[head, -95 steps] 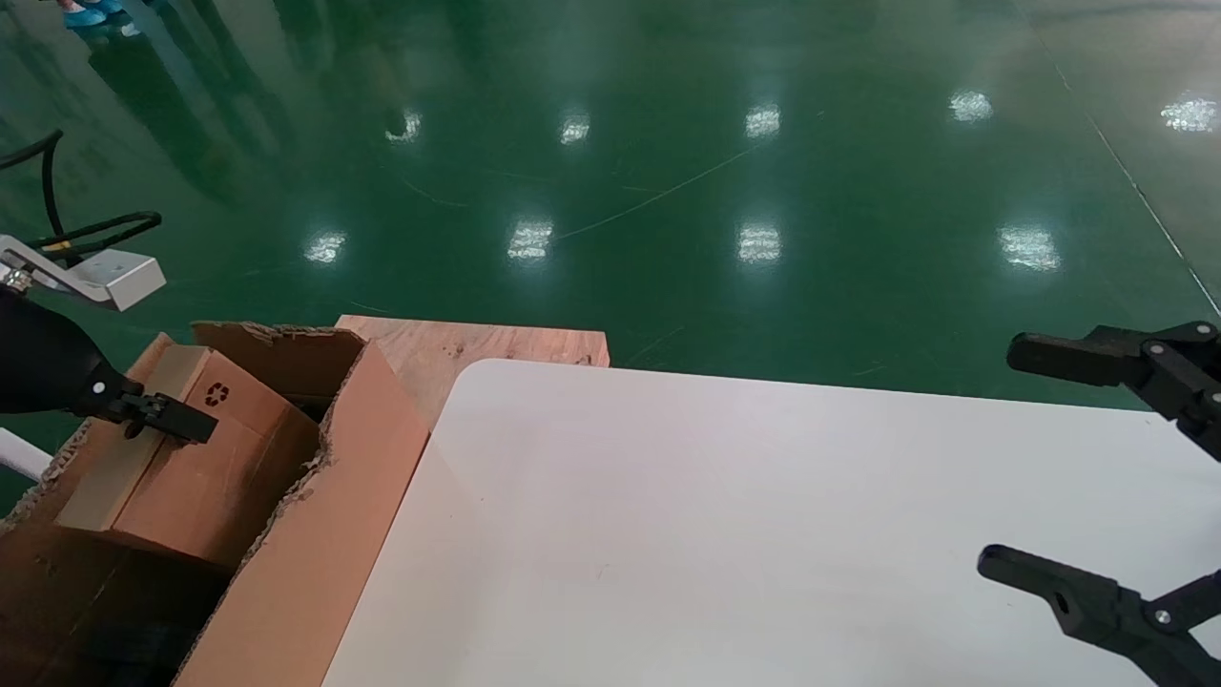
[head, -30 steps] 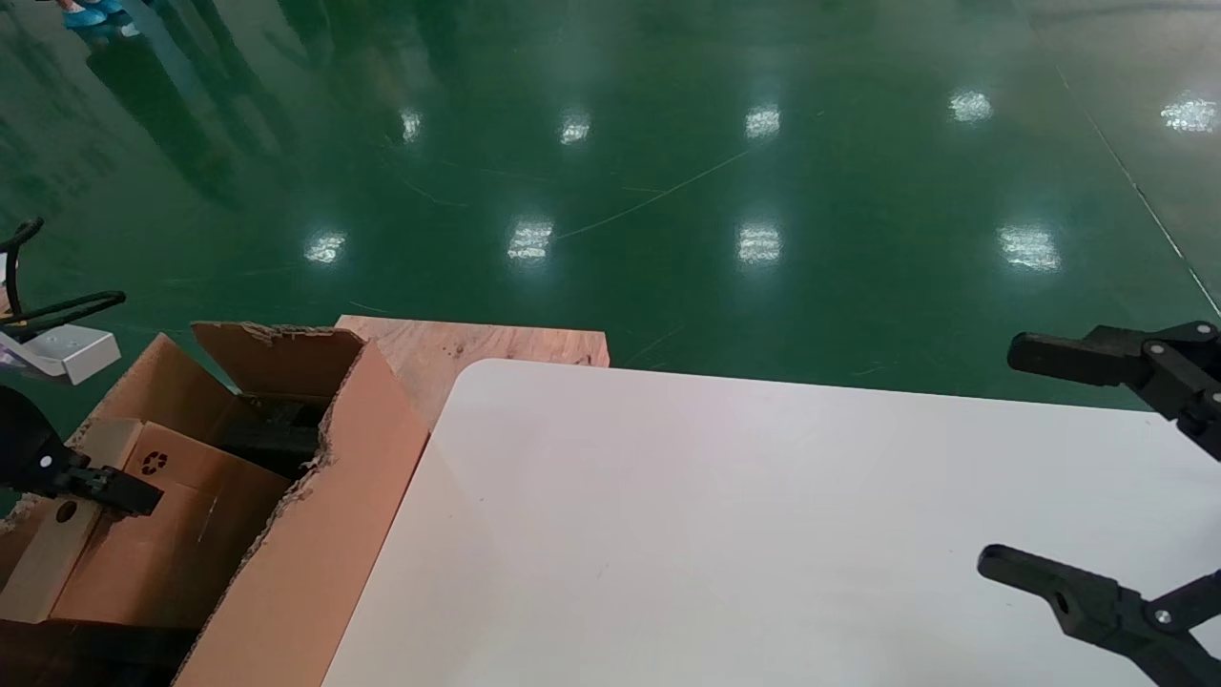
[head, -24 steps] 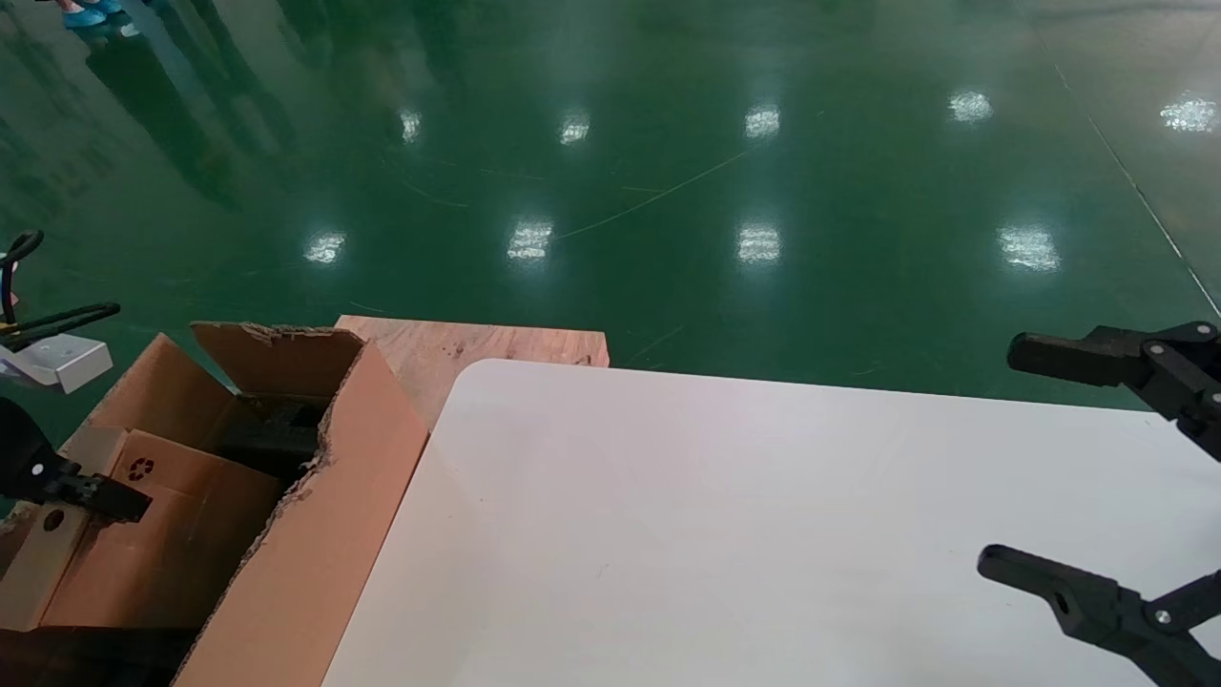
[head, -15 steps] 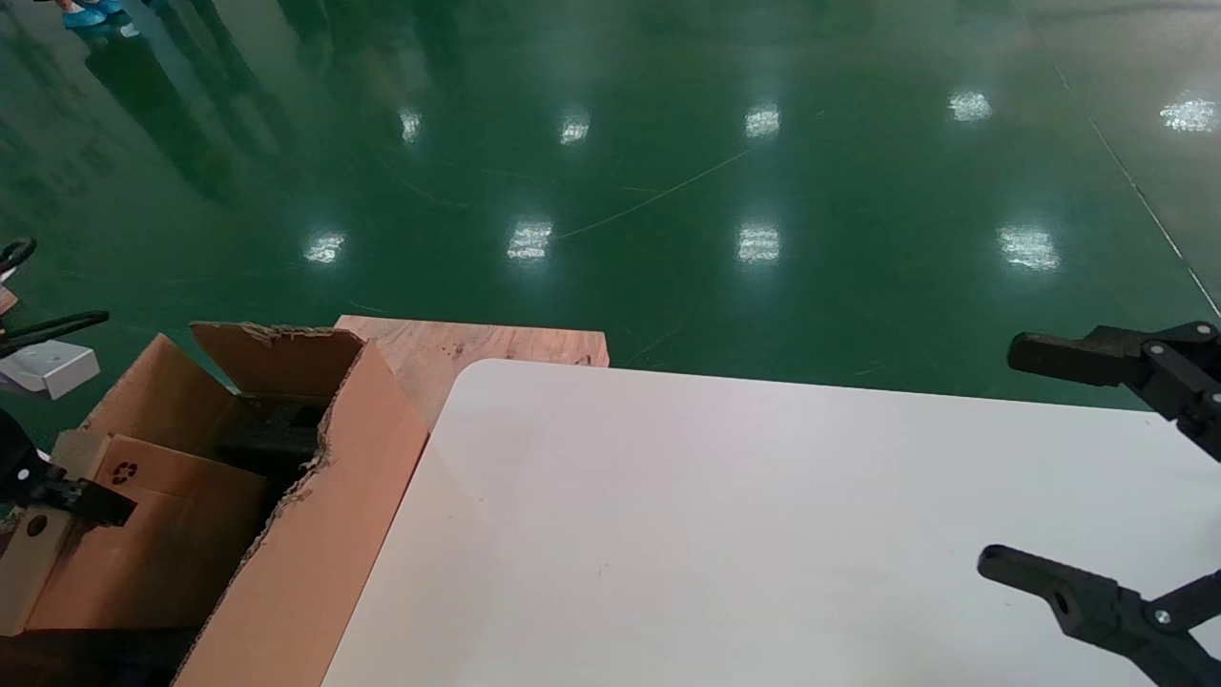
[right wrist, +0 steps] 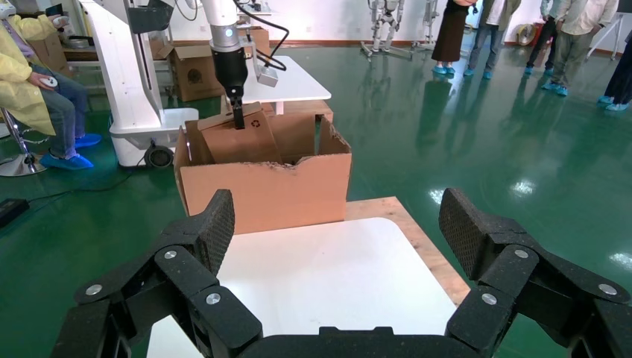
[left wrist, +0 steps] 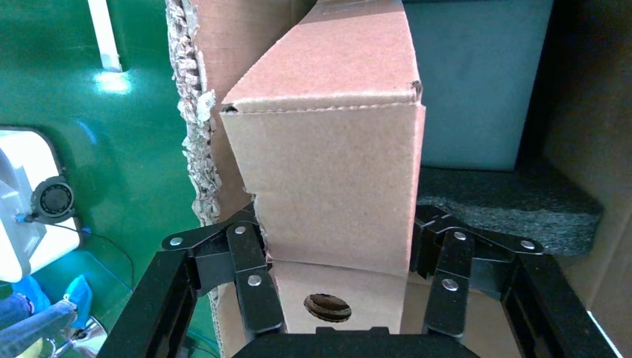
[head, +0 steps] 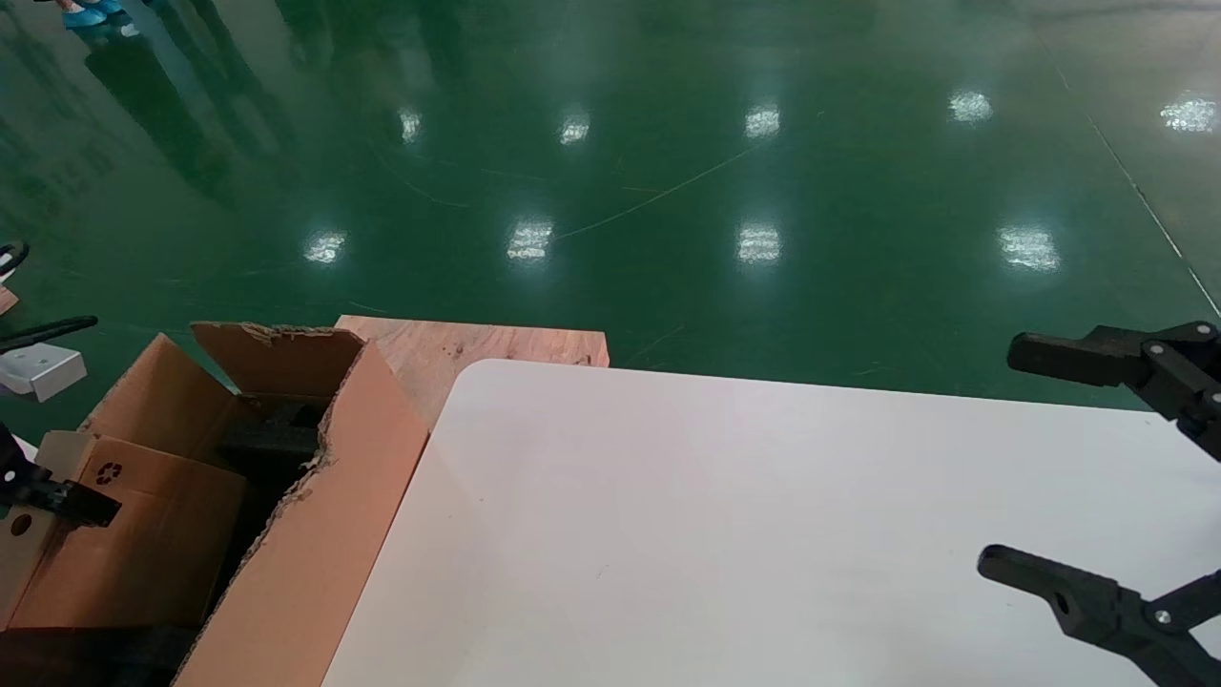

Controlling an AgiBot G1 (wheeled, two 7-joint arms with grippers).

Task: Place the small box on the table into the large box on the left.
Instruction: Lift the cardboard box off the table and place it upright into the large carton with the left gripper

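The small box [head: 134, 544], brown with a black recycling symbol, hangs tilted inside the large box [head: 315, 534] at the table's left. My left gripper [head: 48, 496] is shut on it, one finger on each broad side. In the left wrist view the gripper [left wrist: 339, 250] clamps the small box [left wrist: 328, 171] just above its round hole, with black foam [left wrist: 514, 212] beside it. The right wrist view shows the small box [right wrist: 238, 134] partly sunk in the large box [right wrist: 268, 186]. My right gripper [head: 1002, 458] is open and empty over the white table [head: 763, 534], and it also shows in the right wrist view [right wrist: 335, 224].
A bare wooden board [head: 477, 345] lies behind the table's rounded corner. The large box has a ragged torn rim [left wrist: 190, 112]. A white robot base [right wrist: 138, 112] and several people stand on the green floor beyond.
My left gripper has carried the small box lower and further left into the large box. The right arm has not moved.
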